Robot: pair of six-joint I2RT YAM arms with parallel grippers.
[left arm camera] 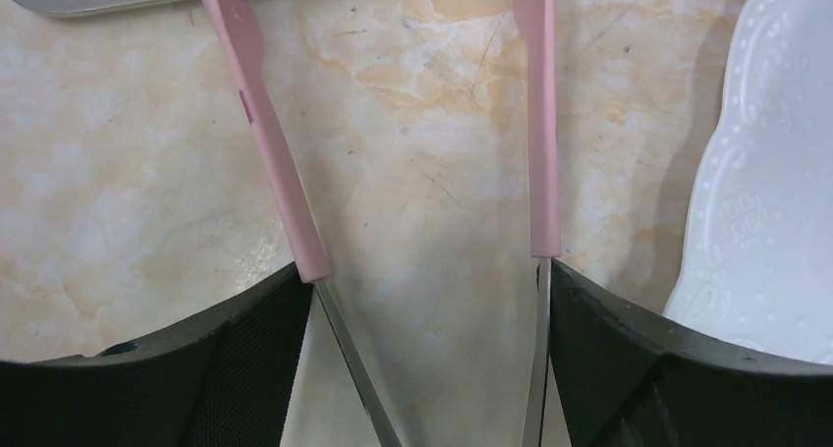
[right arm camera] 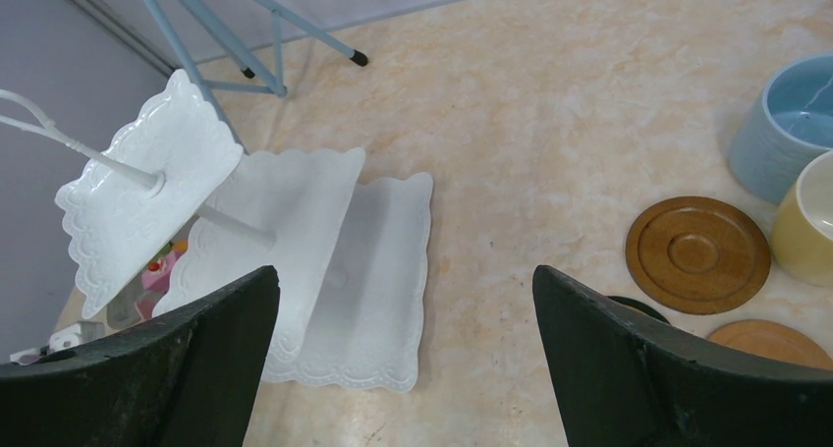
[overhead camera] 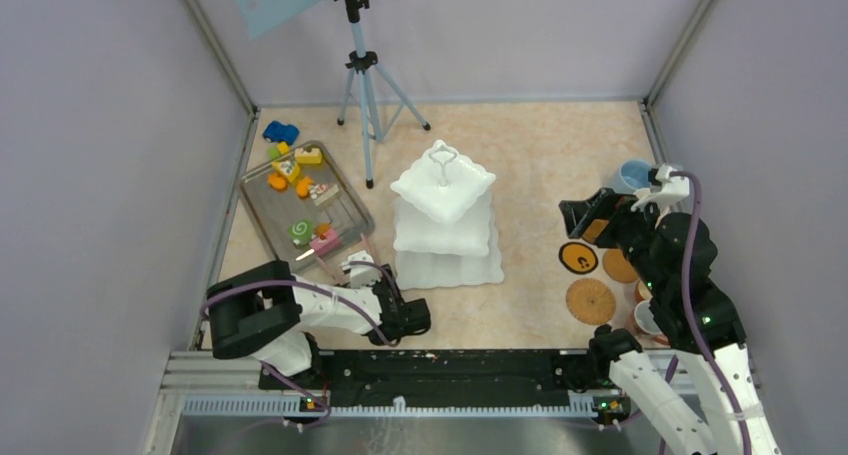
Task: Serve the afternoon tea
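From above: finds pastries (overhead camera: 290, 170) on the tray (overhead camera: 272, 223) well left of the stand (overhead camera: 445, 190), nearest the left gripper (overhead camera: 362, 273) off the stand's near-left corner. Left wrist: grips pink tongs (left arm camera: 285, 172), spread wide, long axis aimed traywards. Right wrist: shows the right gripper (right arm camera: 403, 275) agape, empty, mugs (right arm camera: 781, 123) right of the stand.

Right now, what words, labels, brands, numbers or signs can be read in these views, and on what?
No text can be read.
Black-rimmed orange coaster: black mark, too small to make out.
Toy pastries: specks of pattern, too blurred to read.
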